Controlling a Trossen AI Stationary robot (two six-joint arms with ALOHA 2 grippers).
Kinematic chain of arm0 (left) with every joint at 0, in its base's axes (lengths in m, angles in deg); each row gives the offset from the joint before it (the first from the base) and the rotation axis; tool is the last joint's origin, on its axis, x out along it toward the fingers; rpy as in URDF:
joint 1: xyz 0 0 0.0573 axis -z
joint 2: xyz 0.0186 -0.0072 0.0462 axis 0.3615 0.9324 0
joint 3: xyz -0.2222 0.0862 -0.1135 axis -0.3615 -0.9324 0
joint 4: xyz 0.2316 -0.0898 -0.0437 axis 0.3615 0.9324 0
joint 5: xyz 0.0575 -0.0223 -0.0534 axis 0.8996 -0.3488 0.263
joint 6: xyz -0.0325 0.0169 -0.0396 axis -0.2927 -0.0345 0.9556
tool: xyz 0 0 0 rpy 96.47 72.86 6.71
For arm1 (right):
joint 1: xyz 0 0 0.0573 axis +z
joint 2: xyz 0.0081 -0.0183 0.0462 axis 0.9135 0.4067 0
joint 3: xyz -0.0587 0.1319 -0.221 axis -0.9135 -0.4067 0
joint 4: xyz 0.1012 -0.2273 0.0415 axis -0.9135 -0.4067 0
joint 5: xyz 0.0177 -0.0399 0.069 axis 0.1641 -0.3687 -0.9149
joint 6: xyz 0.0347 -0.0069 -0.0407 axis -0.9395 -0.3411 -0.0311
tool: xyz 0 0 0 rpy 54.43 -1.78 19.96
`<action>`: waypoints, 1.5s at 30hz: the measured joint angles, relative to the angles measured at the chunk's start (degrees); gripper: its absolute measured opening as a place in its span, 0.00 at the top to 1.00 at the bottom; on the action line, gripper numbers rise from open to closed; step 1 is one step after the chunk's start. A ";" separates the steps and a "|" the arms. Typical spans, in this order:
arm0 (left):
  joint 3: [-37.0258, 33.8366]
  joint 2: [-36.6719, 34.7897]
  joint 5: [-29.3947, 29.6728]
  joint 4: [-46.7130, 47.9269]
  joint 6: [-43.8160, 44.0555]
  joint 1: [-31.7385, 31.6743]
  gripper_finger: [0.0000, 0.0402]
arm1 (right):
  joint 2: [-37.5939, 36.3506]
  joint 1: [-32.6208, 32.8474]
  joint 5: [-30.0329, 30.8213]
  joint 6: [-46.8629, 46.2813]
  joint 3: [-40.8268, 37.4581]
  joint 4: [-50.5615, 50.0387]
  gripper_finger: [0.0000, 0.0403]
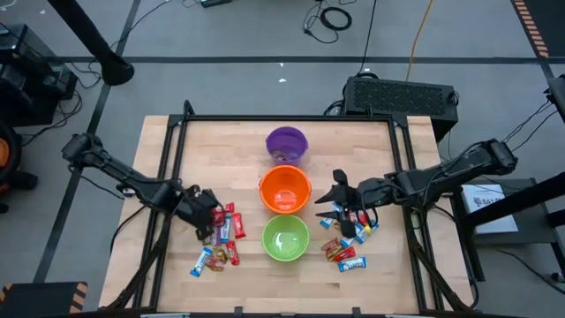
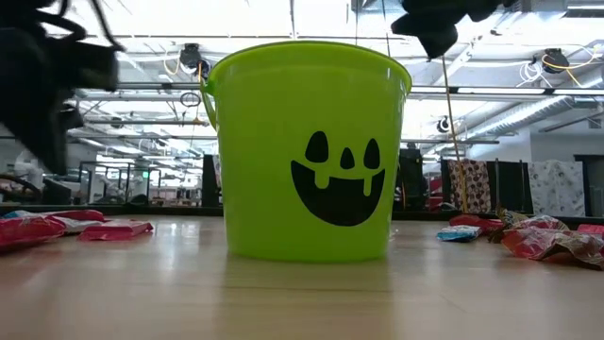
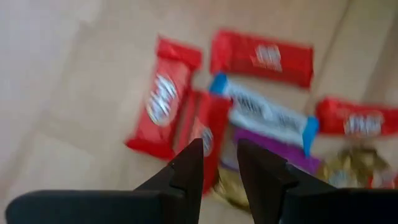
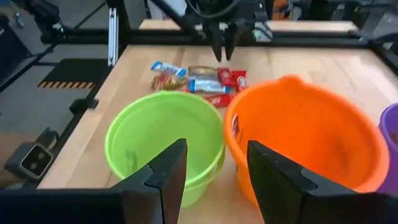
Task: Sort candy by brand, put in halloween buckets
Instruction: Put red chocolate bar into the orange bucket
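1. Three buckets stand in a row down the middle of the table [image 1: 371, 274]: purple [image 1: 286, 143] farthest back, orange [image 1: 284, 190] in the middle, green [image 1: 285, 238] nearest the front edge.
2. Two heaps of candy lie on either side of the green bucket: left heap [image 1: 221, 240] and right heap [image 1: 349, 238], mixed red, blue-and-white and brown wrappers.
3. The left arm reaches in from the left edge, bent at the elbow; its left gripper [image 1: 205, 215] hangs over the back of the left heap.
4. In the left wrist view the left gripper [image 3: 219, 163] points down at a red bar [image 3: 205, 134], its fingers a narrow gap apart with nothing between them.
5. The right arm stretches in from the right edge, nearly level; its right gripper [image 1: 333, 201] is just beside the orange bucket, above the back of the right heap.
6. In the right wrist view the right gripper [image 4: 216, 163] has its fingers spread, empty, facing the green [image 4: 163, 144] and orange [image 4: 308, 134] buckets.
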 joint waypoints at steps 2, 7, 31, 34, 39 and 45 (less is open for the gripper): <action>-0.42 0.00 -0.40 0.21 1.28 2.23 0.74 | 0.00 0.32 0.00 -0.57 0.00 -0.54 0.60; -0.44 0.00 0.53 4.34 1.43 6.79 0.74 | 0.00 0.28 0.00 -0.50 0.00 -0.47 0.60; -0.44 19.08 9.25 4.62 -6.57 16.96 0.74 | 0.00 0.28 0.04 1.08 0.00 0.01 0.60; -0.26 20.78 10.52 3.91 -7.21 17.46 0.74 | 0.00 0.28 0.04 1.10 0.00 0.01 0.60; -0.33 21.53 12.81 3.16 -7.79 18.21 0.74 | 0.00 0.27 0.05 1.10 0.00 0.00 0.60; -0.46 21.66 14.25 1.78 -7.84 18.46 0.81 | 0.00 0.28 0.34 1.89 0.00 0.01 0.60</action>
